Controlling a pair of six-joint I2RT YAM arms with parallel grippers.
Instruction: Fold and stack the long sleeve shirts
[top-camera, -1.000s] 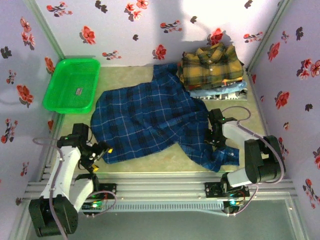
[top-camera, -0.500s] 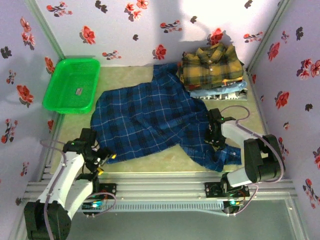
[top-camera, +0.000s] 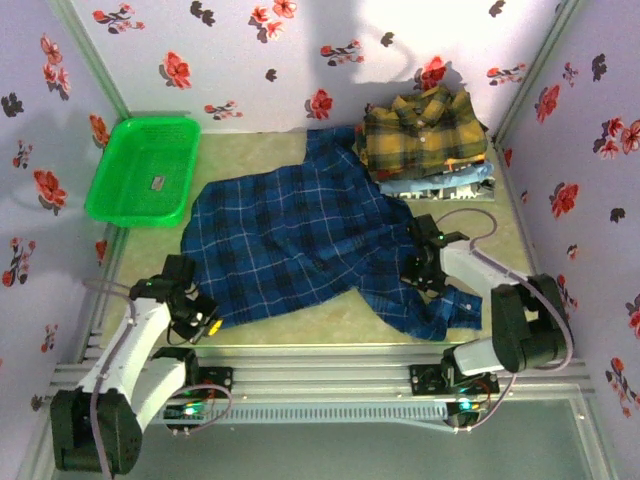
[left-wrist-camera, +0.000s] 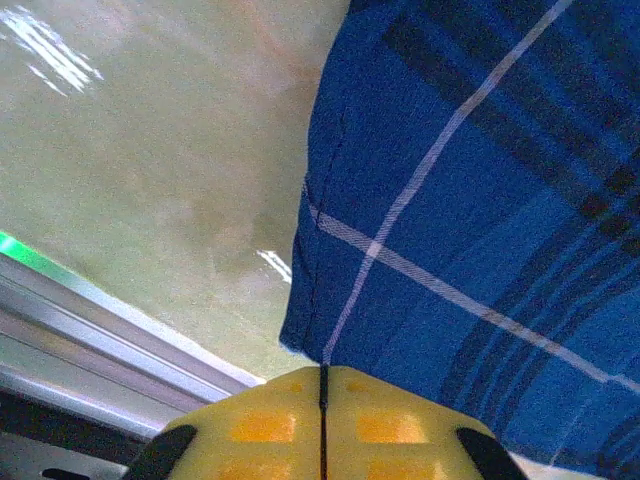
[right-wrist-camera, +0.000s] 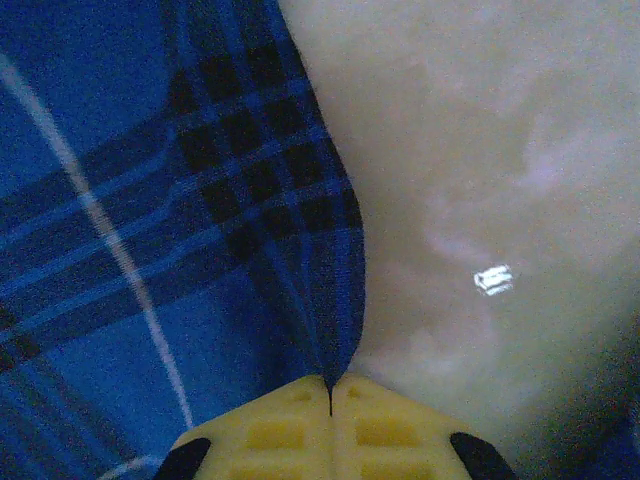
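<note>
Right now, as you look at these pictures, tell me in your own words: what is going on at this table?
Two robot arms are working on a dark blue plaid shirt that lies spread and rumpled on the table, not yet folded. The left end effector is shut on the shirt's near left hem corner. The right end effector is shut on a cloth edge at its right side. A folded stack topped by a mustard-yellow plaid shirt sits at the far right, and a green basket at the far left.
</note>
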